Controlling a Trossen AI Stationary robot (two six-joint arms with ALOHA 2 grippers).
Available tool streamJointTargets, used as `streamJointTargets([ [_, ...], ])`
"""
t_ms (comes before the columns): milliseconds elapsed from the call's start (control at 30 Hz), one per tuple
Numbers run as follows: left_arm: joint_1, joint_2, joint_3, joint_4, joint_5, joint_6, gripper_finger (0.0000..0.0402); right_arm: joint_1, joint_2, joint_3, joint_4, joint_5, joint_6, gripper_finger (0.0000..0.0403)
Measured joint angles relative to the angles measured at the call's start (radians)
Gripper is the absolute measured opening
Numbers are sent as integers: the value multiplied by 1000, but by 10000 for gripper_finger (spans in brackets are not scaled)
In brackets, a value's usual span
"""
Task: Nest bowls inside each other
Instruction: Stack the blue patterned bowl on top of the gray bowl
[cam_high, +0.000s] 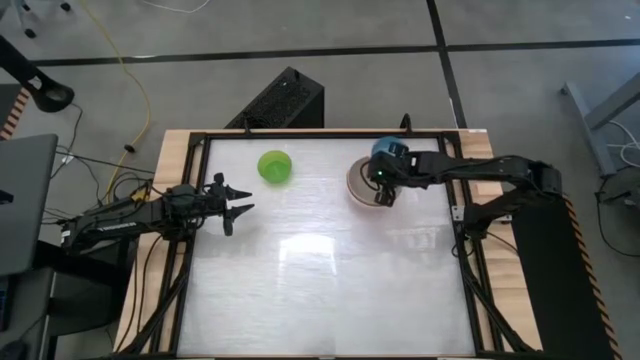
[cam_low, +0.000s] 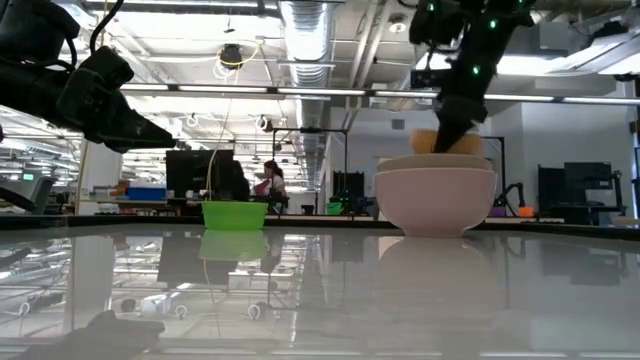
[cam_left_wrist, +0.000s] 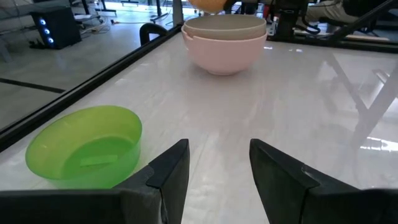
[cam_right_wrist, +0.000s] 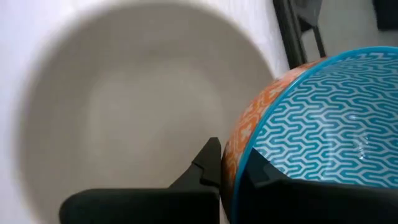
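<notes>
Gripping the rim of a blue-patterned bowl (cam_right_wrist: 323, 124) with an orange outside, the right gripper (cam_right_wrist: 229, 163) holds it just above the stacked pair: a cream bowl (cam_left_wrist: 225, 26) nested in a pink bowl (cam_left_wrist: 225, 55). The green bowl (cam_high: 274, 166) sits well apart from that stack, near the left gripper (cam_high: 236, 199), whose fingers (cam_left_wrist: 171, 171) stand apart, empty.

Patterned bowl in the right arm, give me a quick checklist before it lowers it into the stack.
1. Right gripper jaws clamped on the patterned bowl rim: ok.
2. Bowl above the stack's top cream bowl: ok.
3. Cream bowl seated in the pink bowl: ok.
4. Bowl centred over the stack: not ok, offset to one side.
5. Left gripper, jaws open, clear of the stack: ok.
6. Green bowl out of the way: ok.
</notes>
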Motion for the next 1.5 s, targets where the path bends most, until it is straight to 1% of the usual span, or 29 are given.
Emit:
streamJointTargets([
  [100,0,0,0,0,0,0,158,44,0,42,1,-28,33,21],
  [200,0,0,0,0,0,0,158,109,8,71,3,-101,78,21],
  [233,0,0,0,0,0,0,158,130,14,76,3,-110,96,21],
  [333,0,0,0,0,0,0,158,181,45,76,-23,-115,144,21],
  [400,0,0,0,0,0,0,158,189,78,76,-45,-103,151,21],
  [500,0,0,0,0,0,0,158,183,130,75,-50,-42,145,21],
  [667,0,0,0,0,0,0,158,141,168,75,-48,-36,132,21],
  [833,0,0,0,0,0,0,158,108,158,75,-35,-96,110,21],
  [1000,0,0,0,0,0,0,158,73,164,75,-32,-188,109,21],
  [1500,0,0,0,0,0,0,158,64,166,75,-18,-205,116,21],
])
